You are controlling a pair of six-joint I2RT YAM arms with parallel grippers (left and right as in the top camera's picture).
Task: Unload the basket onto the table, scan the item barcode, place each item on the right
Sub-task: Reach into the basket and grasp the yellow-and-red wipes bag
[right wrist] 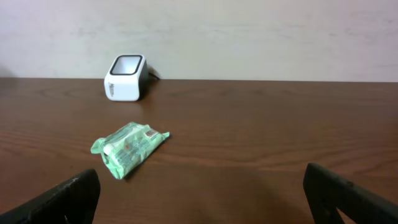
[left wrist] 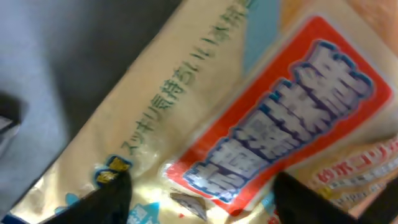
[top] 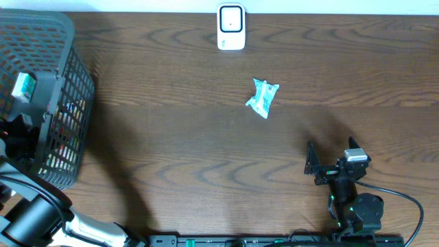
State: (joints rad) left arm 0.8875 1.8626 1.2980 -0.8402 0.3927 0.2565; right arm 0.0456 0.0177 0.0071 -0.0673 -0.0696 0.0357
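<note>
A white barcode scanner stands at the table's far edge, also in the right wrist view. A green wrapped packet lies on the wood in front of it. My left arm reaches down into the grey mesh basket. The left gripper hangs very close over a yellow package with a red label. Its fingers stand apart, both over the face of the package. I cannot tell whether they touch it. My right gripper stands open and empty near the front edge, well short of the packet.
The basket takes up the table's left end and holds other goods, among them a green and white box. Its mesh wall rises beside my left arm. Bare dark wood lies between the basket, the scanner and the right arm.
</note>
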